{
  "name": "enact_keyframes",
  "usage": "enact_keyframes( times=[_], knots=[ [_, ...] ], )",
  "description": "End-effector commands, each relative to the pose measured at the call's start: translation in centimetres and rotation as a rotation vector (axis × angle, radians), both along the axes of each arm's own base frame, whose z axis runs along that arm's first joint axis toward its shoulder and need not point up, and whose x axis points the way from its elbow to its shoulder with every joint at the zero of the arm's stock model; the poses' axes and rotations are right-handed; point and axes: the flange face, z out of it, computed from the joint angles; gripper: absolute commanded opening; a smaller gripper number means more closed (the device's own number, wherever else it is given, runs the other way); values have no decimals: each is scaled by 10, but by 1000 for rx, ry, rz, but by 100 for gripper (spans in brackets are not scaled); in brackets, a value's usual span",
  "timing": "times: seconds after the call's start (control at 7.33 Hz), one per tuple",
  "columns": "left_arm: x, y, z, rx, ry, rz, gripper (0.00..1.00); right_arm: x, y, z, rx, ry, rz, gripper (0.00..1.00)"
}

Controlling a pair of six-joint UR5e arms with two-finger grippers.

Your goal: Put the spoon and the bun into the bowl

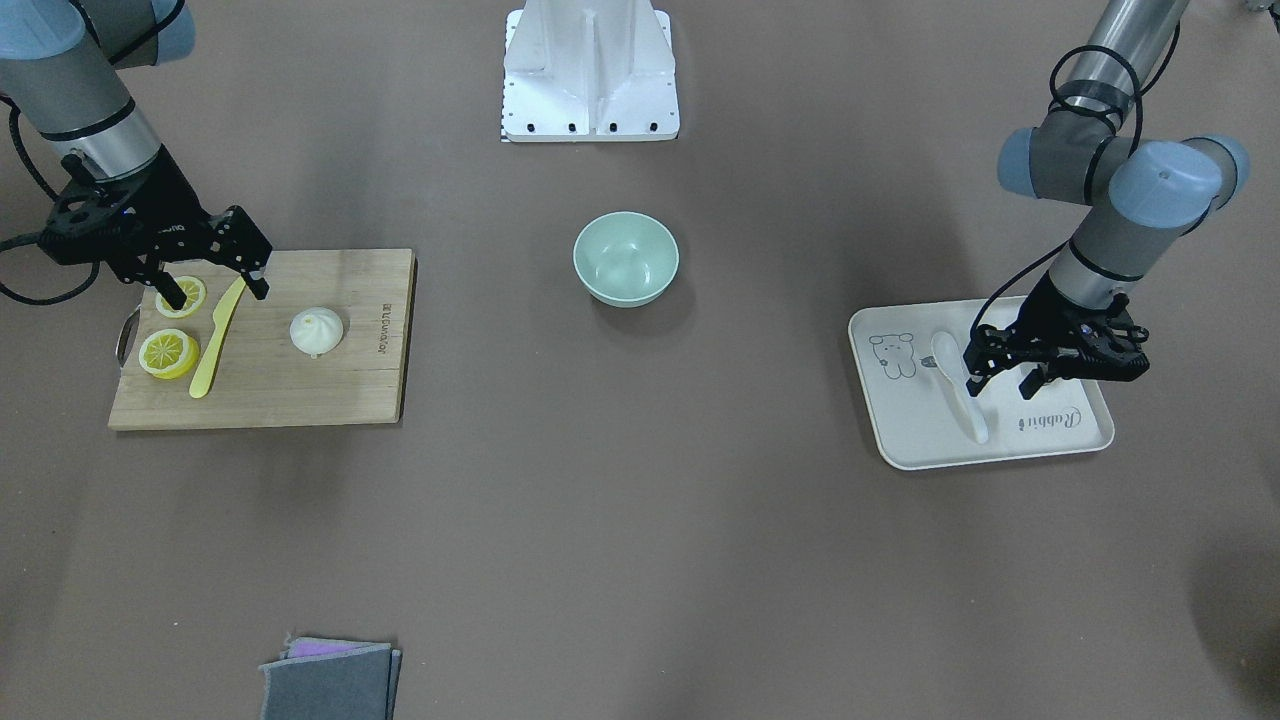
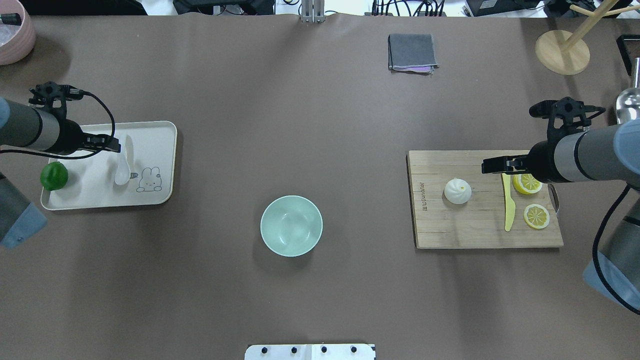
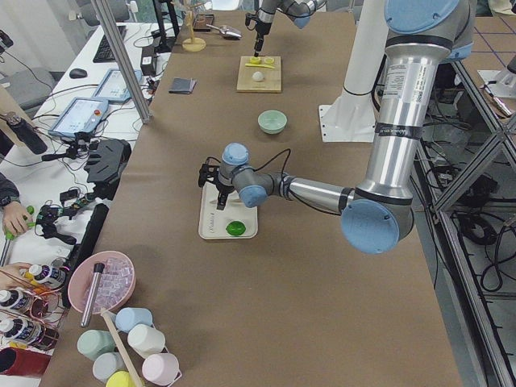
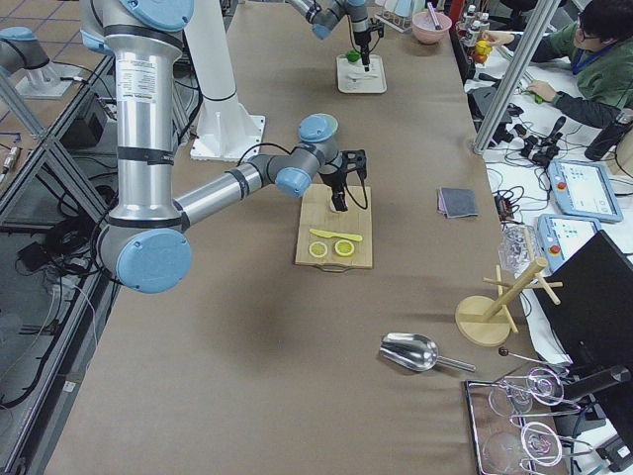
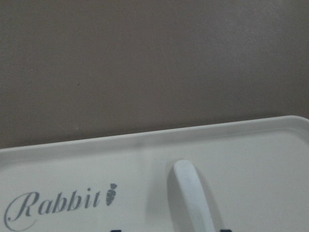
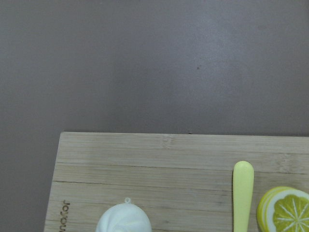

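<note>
- On the worktop (image 1: 640,520), the cutting board (image 1: 330,390) carries the bun (image 1: 316,331). The right gripper (image 1: 220,290) hangs beside it with its fingers spread over the knife (image 1: 218,335), so dropping straight down would likely catch the wrong thing.
- The tray (image 1: 1000,450) holds the spoon (image 1: 946,352). The left gripper (image 1: 1000,385) has its fingers spread above the smooth handle, which may slip out.
- The bowl (image 1: 626,258) sits empty, well apart from both, and a loose grip could drop either item on the way.

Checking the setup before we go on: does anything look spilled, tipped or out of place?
Nothing stands out. The spoon lies flat on the tray, the bun sits upright on the board, and the bowl stands upright, empty.
</note>
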Motion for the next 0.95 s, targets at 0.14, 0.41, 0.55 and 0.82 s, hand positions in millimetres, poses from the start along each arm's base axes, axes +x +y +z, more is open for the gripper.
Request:
enact_keyframes(
  times=[0.14, 0.41, 0.55, 0.82],
  knots=[
    [8, -4, -9, -22, 26, -25, 65, 0, 0, 0, 1, 0, -1, 100],
    [23, -1, -9, 0, -5, -45, 65, 0, 0, 0, 4, 3, 4, 100],
    [26, -4, -11, 4, -5, -48, 64, 0, 0, 0, 4, 3, 4, 100],
    [27, -5, -8, 1, -10, -48, 58, 0, 0, 1, 3, 4, 3, 100]
  ],
)
